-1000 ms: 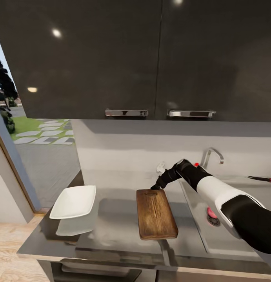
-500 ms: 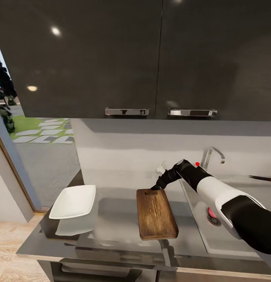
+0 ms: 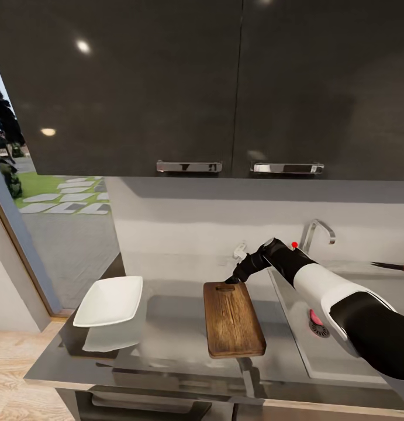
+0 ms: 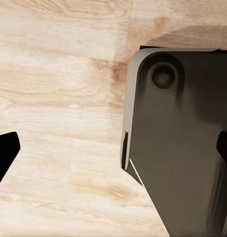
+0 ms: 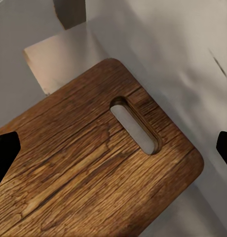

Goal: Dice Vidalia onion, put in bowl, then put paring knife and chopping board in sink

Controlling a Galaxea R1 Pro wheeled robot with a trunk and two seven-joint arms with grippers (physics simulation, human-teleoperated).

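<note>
Your right gripper (image 3: 231, 280) hangs just over the far end of the chopping board (image 3: 232, 318), at the handle slot (image 5: 135, 124); the right wrist view shows both black fingertips (image 5: 4, 153) spread wide at the frame edges with nothing between them, so the jaws are open and holding nothing. Can't tell if the tips touch the wood. The board lies flat on the countertop (image 3: 166, 345), long side running near to far, slot end far, just left of the sink (image 3: 342, 351). The bowl (image 3: 110, 300) sits well left of the board, near the left end of the counter, apart from everything. The Vidalia onion (image 3: 314, 318) is in the sink basin, right by the drain (image 3: 319, 331), partly hidden behind your right forearm. The paring knife (image 3: 392, 267) lies at the far right, past the sink, dark blade pointing left, red handle cut off by the frame edge. The tap (image 3: 318, 231) stands at the far side of the sink, its small red knob (image 3: 294, 245) just beside your wrist. Your left gripper (image 4: 113, 148) points down at the wooden floor (image 4: 59, 98) and a dark grey base plate (image 4: 182, 148); its fingertips (image 4: 5, 150) sit far apart at the edges, so open and empty. Dark wall cabinets (image 3: 202, 88) with chrome handles (image 3: 189, 167) run above.
</note>
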